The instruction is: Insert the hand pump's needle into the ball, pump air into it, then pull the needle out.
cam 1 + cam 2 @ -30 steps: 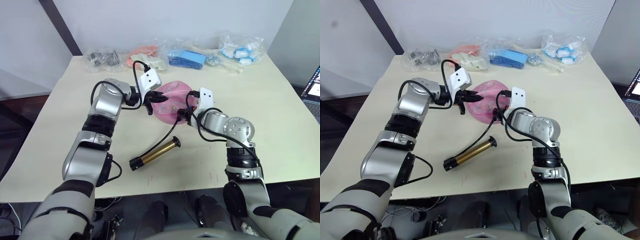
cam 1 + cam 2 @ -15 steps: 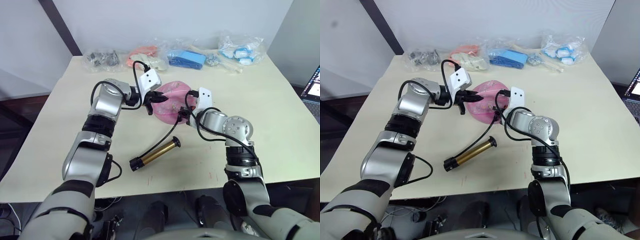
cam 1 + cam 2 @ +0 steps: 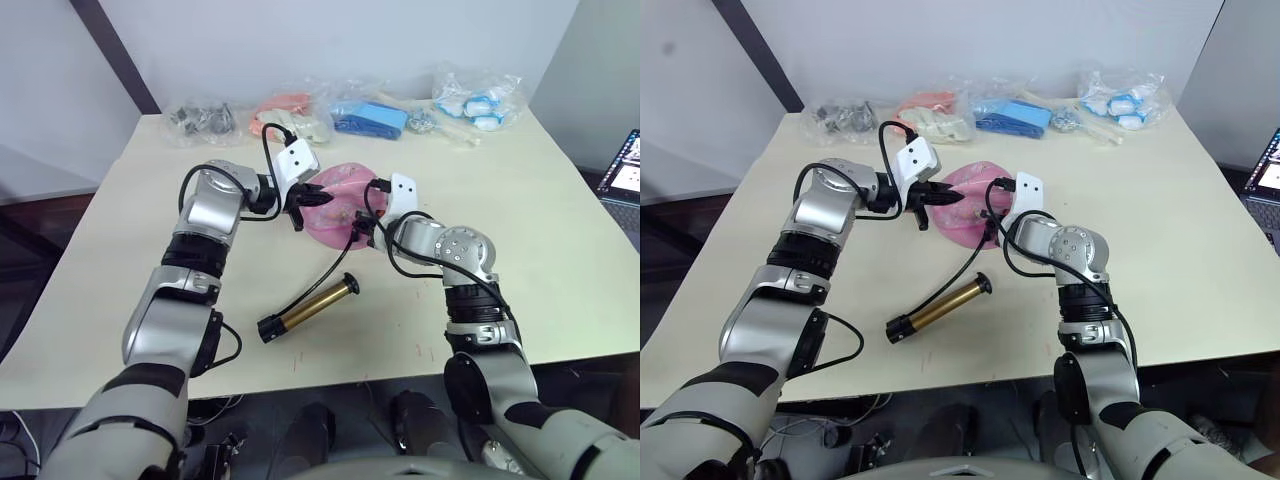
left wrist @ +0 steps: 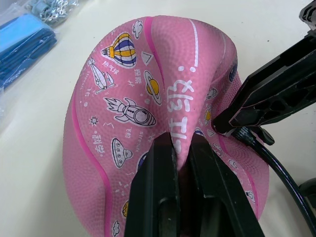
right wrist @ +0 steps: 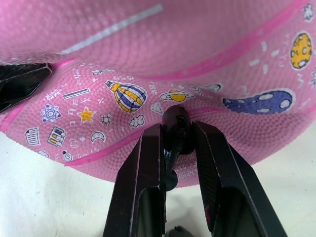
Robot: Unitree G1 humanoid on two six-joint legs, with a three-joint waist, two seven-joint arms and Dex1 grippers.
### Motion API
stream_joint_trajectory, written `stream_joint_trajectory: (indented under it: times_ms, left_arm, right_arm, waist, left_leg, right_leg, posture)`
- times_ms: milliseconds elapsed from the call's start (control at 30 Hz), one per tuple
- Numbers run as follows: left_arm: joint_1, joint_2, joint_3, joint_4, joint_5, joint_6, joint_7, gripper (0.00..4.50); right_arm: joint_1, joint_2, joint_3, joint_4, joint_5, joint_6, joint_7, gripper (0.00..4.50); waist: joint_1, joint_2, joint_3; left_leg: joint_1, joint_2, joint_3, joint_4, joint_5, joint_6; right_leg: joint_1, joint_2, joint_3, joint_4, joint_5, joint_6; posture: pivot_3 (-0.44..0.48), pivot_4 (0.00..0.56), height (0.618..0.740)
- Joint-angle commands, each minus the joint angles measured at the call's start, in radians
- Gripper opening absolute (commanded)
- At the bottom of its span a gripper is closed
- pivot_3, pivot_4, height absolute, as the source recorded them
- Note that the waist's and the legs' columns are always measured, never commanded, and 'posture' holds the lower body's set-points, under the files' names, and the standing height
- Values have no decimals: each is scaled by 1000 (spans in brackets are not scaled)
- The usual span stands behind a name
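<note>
- Over the last second my right claw (image 5: 178,143) has closed on the needle (image 5: 176,120) fitting against the ball (image 3: 338,205).
- Left claw (image 4: 181,153) keeps pinching a fold of the ball; the hand pump (image 3: 308,309) lies untouched on the tabletop (image 3: 560,230), nearer me than the ball — insertion seems unfinished.

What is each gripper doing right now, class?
Left gripper: shut on a fold of the ball.
Right gripper: shut on the needle at the ball.

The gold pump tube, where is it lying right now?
The hand pump lies flat on the table in the head views, nearer the robot than the pink ball, between its two arms; its thin black hose runs up toward the ball.
</note>
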Motion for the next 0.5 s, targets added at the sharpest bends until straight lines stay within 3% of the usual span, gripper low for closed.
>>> stream_joint_trajectory:
  times_ms: [33, 233, 500]
  left_arm:
    - [42, -22, -50, 16, 14, 25, -33, 0]
    - [44, -29, -50, 16, 14, 30, -28, 0]
    - [39, -37, -49, 36, 21, 34, -9, 0]
  right_arm:
    - [-52, 103, 10, 109, -40, -46, 23, 324]
    - [-50, 93, 23, 196, -77, -90, 65, 324]
    - [-33, 99, 36, 167, -93, -113, 86, 324]
  waist:
    - [-5, 0, -1]
    - [-10, 0, -6]
    - [-10, 0, -8]
  left_leg:
    - [0, 0, 0, -1, 0, 0]
    - [3, 1, 0, -3, 0, 0]
    - [3, 2, -1, -4, 0, 0]
  right_leg:
    - [0, 0, 0, 0, 0, 0]
    - [0, 1, 1, 0, 0, 1]
    - [0, 1, 2, -1, -1, 2]
  posture:
    - [0, 150, 740]
    - [0, 150, 740]
    - [0, 150, 740]
